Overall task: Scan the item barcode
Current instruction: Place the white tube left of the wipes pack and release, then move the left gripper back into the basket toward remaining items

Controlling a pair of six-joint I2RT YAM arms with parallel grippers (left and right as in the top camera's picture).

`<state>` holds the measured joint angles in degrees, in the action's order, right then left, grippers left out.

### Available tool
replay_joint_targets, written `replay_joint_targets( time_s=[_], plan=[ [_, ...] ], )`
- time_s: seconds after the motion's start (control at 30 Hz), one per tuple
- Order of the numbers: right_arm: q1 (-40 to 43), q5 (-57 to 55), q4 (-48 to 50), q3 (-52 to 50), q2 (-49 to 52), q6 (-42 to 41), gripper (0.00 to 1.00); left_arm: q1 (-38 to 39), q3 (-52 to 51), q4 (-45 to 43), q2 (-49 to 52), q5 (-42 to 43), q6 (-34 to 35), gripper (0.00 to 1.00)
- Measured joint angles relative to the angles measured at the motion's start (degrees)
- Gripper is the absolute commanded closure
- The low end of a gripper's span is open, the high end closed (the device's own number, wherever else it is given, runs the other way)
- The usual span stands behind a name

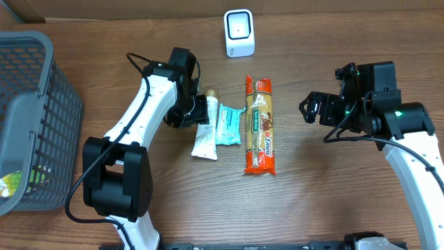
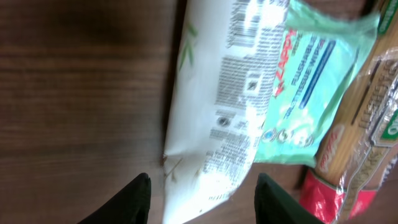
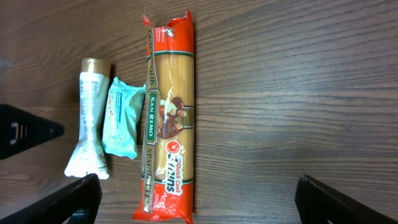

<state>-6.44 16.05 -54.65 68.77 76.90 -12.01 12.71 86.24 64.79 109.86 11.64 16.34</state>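
Overhead, the wooden table [image 1: 312, 208] carries a grey mesh basket [image 1: 28, 83] at my left edge, then three items lying side by side in the middle: a long spaghetti pack [image 1: 259, 125], a white tube [image 1: 207, 135] and a small green wipes pack [image 1: 228, 125] wedged between the two. A white scanner [image 1: 239, 32] stands at the far side, well apart from all three. I take the tube to be the item in hand, because the left gripper [image 2: 204, 198] is down over it. In the left wrist view its dark fingers [image 2: 140, 199] are spread apart on either side of the tube with a sliver of table showing, so I read the pincer as released and not pinching. The right gripper [image 1: 313, 109] hovers off to the right, spread wide and holding nothing. My judgement is that this is the step of moving away from the tube. Next I would move off to the near left, leaving the tube on the table. The tube's long axis runs from near to far, roughly parallel to the spaghetti — gold cap towards the scanner, flat crimped end towards me. Fine print faces up, blurred, but I can make out the barcode.
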Motion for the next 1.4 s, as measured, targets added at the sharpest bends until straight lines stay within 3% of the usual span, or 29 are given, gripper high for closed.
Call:
replay_joint_targets(
  time_s=[0.1, 0.37, 0.6, 0.8, 1.13, 1.27, 1.4],
  plan=[
    [0.00, -0.02, -0.07, 0.00, 0.00, 0.02, 0.00, -0.79, 4.48, 4.52, 0.24, 1.40, -0.66, 0.55],
    [0.00, 0.02, -0.33, -0.02, 0.00, -0.02, 0.00, -6.64, 38.34, 21.44, 0.74, 3.19, -5.05, 0.53],
    [0.02, 0.02, -0.24, -0.04, 0.00, 0.00, 0.00, -17.68, 58.40, 31.43, -0.24, 1.20, -6.93, 0.55],
    [0.00, 0.00, -0.24, -0.07, 0.00, 0.02, 0.00, -33.16, 57.55, 31.67, -3.43, 1.22, -7.39, 0.54],
    [0.02, 0.00, -0.02, -0.07, 0.00, 0.00, 0.00, -60.98, 46.07, 31.54, -9.16, 1.88, -4.79, 0.46],
    [0.02, 0.00, 0.17, -0.07, 0.00, -0.02, 0.00, -68.15, 41.05, 29.22, -9.40, 1.51, -1.55, 0.44],
    [0.00, 0.00, 0.22, -0.07, 0.00, 0.00, 0.00, -70.44, 33.42, 24.72, -9.51, -1.92, 3.13, 0.41]
  ],
)
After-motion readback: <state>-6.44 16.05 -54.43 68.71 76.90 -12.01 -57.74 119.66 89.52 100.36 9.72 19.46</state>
